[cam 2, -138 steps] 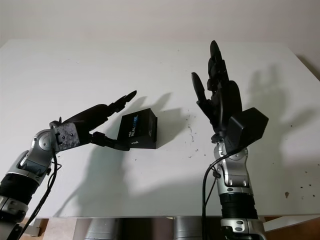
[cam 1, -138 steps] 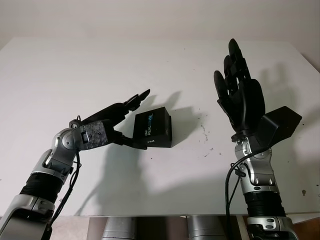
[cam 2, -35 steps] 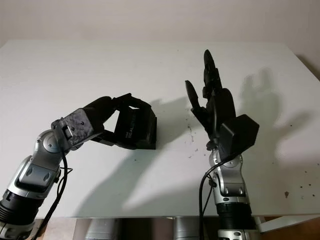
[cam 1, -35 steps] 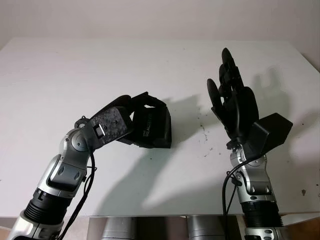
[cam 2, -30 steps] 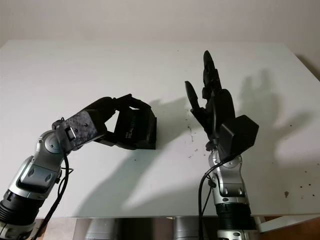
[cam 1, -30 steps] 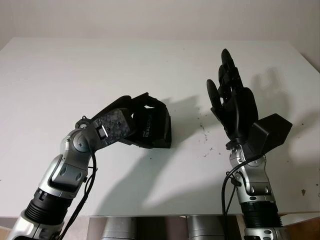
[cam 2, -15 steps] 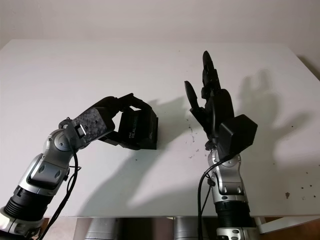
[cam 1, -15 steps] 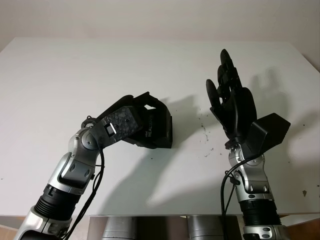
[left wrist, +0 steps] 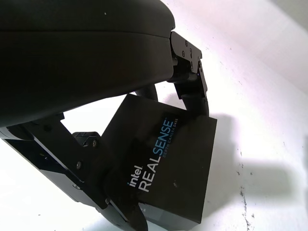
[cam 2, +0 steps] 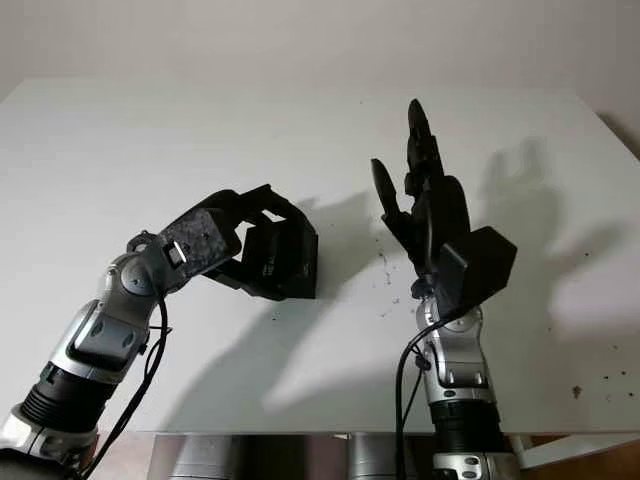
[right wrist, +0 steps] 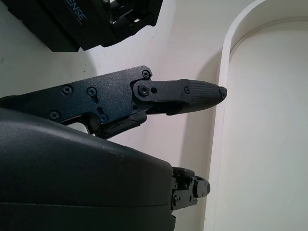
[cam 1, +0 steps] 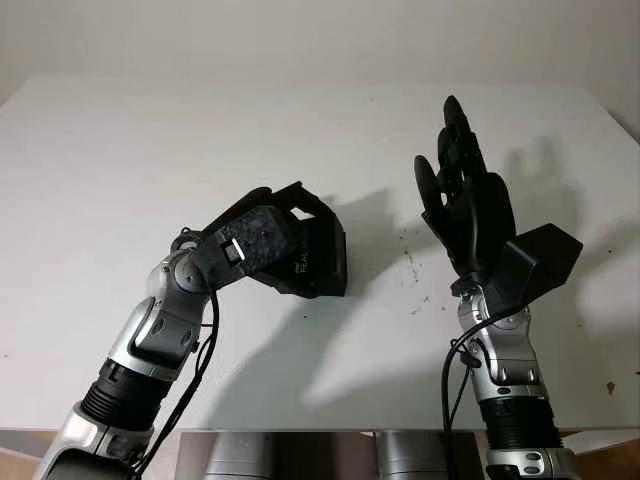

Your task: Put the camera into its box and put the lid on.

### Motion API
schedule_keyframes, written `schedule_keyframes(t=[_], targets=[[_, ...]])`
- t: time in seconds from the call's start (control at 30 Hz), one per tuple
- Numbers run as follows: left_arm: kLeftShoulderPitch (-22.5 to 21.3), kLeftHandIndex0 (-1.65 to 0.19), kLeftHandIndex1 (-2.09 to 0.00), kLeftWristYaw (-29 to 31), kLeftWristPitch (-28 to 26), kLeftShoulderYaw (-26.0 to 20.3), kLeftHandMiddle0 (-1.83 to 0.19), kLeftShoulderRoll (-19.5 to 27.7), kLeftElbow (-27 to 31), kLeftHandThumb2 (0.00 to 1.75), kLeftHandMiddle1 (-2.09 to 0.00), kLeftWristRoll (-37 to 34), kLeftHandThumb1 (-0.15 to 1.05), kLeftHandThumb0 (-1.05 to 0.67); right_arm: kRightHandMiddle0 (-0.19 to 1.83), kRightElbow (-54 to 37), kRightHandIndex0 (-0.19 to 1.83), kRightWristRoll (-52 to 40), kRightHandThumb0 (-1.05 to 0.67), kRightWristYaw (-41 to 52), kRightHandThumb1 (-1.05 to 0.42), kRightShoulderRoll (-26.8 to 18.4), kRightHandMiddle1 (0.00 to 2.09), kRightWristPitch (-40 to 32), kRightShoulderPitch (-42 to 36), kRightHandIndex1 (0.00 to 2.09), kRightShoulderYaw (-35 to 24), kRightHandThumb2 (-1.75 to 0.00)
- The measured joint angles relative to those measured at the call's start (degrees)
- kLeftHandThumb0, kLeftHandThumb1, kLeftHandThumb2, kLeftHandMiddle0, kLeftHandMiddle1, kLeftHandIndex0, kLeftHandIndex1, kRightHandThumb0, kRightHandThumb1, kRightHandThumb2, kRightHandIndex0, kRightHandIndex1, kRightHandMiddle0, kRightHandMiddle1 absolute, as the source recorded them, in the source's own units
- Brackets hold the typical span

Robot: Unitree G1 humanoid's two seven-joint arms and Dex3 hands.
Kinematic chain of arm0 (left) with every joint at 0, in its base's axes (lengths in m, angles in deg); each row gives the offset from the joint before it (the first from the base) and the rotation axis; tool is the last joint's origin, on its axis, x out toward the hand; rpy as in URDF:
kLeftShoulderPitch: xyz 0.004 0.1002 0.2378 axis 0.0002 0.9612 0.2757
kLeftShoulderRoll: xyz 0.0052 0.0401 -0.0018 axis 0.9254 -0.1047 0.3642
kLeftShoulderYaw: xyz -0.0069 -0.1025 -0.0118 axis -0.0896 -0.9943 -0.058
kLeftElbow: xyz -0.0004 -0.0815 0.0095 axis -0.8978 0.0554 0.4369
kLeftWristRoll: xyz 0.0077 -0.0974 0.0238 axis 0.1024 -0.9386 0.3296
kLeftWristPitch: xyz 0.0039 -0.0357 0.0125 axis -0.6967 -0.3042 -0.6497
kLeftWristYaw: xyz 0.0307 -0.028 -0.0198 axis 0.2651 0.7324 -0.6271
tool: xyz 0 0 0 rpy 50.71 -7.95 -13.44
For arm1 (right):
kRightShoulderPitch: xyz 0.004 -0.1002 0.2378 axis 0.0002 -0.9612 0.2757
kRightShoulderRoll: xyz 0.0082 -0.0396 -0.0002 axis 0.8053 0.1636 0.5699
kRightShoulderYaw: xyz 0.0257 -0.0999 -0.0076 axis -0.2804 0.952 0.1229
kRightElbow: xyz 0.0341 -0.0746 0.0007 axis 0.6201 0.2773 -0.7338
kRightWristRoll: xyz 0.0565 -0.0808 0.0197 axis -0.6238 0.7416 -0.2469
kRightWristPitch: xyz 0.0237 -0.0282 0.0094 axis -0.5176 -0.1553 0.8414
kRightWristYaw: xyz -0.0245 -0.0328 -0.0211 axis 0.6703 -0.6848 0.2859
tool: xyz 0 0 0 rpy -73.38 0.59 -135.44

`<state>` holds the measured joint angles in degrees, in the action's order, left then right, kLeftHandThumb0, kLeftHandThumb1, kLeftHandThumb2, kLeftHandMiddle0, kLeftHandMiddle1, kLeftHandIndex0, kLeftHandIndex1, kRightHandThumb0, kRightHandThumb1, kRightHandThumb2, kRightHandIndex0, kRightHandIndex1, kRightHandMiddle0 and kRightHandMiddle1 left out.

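The white table (cam 1: 120, 160) spreads wide under both my arms. My right hand (cam 1: 468, 205) is raised above it, holding nothing, well apart from the work and off to the right of my left fingers.

My left hand (cam 1: 262, 238) is clamped on the black Intel RealSense box (cam 1: 320, 258), which sits at the middle of the table just ahead of my left wrist. In the left wrist view one finger (left wrist: 190, 82) presses on the far top edge of the box (left wrist: 168, 168), and another runs along its near side, so the printed face lies between them. I cannot tell whether it is lifted or touching the table.

I judge the box to be stiff cardboard, light, with smooth faces that could slip under hard black fingertips. Squeezing opposite edges seems the best hold, firm yet gentle, since thin walls may dent. The camera itself I cannot see.
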<state>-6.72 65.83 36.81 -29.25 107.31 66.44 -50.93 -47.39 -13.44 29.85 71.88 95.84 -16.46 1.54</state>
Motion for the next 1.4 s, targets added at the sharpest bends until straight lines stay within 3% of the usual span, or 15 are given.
schedule_keyframes(t=[0.57,0.9,1.4], targets=[[-1.97,-0.36,-1.27,1.39,-3.49,1.15,-0.39,-0.37,0.05,0.05,-1.2,0.51,0.96,-0.03,0.05,0.0,-0.09,0.02,-0.68,-0.54,-1.05,0.05,0.05,-0.04,0.1,0.05,0.0,-0.35],[-3.94,-0.34,-1.33,2.17,-4.42,2.15,-0.39,-0.41,-0.11,0.05,-1.4,0.65,0.96,-0.05,0.03,0.0,-0.09,-0.03,-0.67,-0.15,-1.05,0.06,0.05,0.1,-0.11,0.05,0.03,-0.36],[-8.49,-0.32,-1.37,4.63,-8.05,2.8,-0.38,-0.09,-0.32,0.05,-1.4,0.49,0.94,-0.08,0.05,0.0,-0.08,-0.07,-0.67,-0.37,-1.05,0.65,0.06,0.69,-0.16,0.06,0.02,-0.36]])
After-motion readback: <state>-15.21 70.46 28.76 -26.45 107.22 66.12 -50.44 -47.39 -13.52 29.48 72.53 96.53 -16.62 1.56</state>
